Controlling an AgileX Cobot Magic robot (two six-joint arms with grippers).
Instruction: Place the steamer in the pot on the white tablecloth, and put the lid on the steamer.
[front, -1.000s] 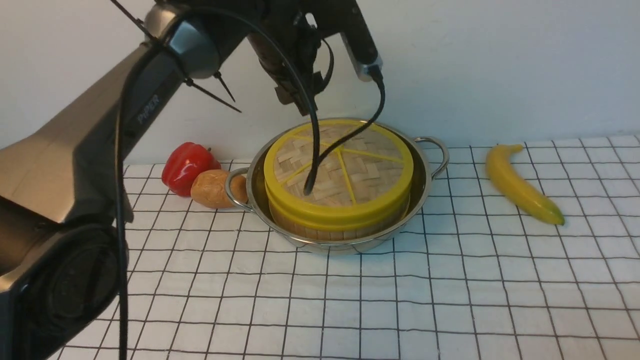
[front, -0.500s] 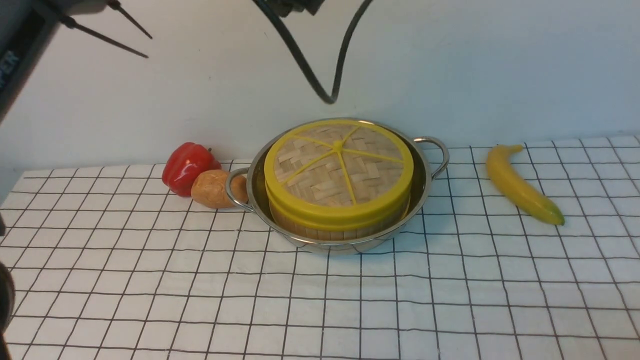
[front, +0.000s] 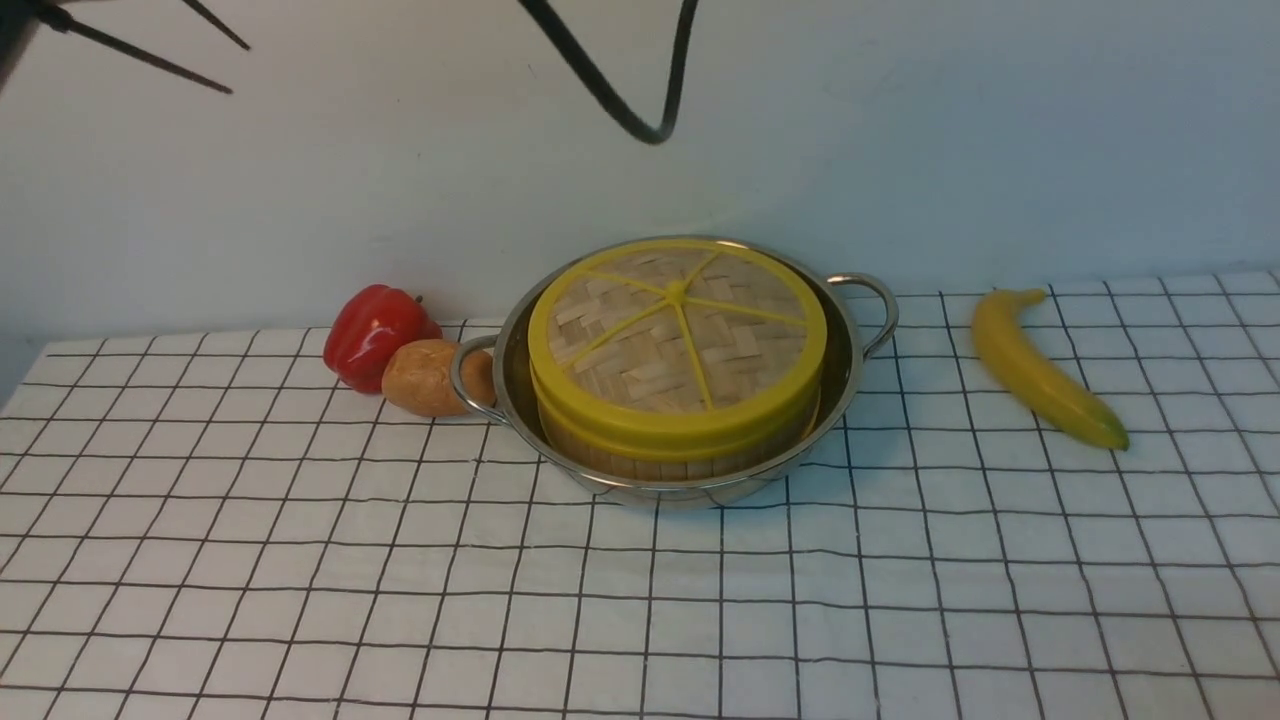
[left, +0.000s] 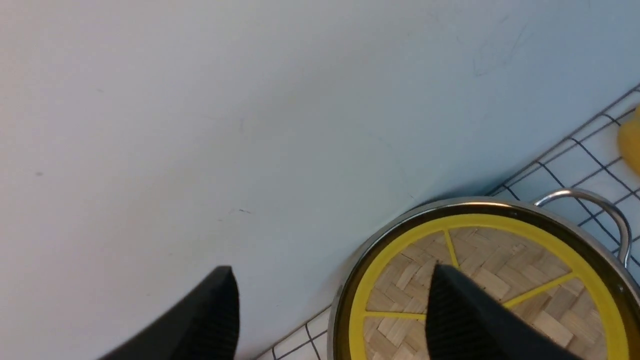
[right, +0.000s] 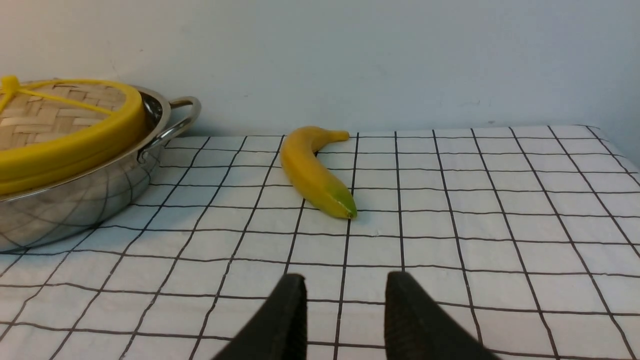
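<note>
The left gripper (left: 330, 310) hangs high above the far edge of the pot (front: 845, 375), its two black fingers spread wide with nothing between them. In the front view only a loop of black cable (front: 640, 110) and a few cable-tie ends show at the top. The right gripper (right: 345, 310) sits low over the white tablecloth (front: 900, 580), pointing toward the back wall; its fingers stand a little apart, empty.

One pot rests on the cloth, with two loop handles. One steamer (front: 680, 452) sits inside it, its bamboo wall showing below the yellow rim. One lid (front: 678, 335) lies flat on the steamer, its yellow spokes meeting at a hub; what the basket holds I cannot see.

One banana (front: 1040, 368) lies well to the right of the pot. One red bell pepper (front: 372, 333) stands to its left, with one brown lump, possibly a potato (front: 425, 377), touching the near handle.
</note>
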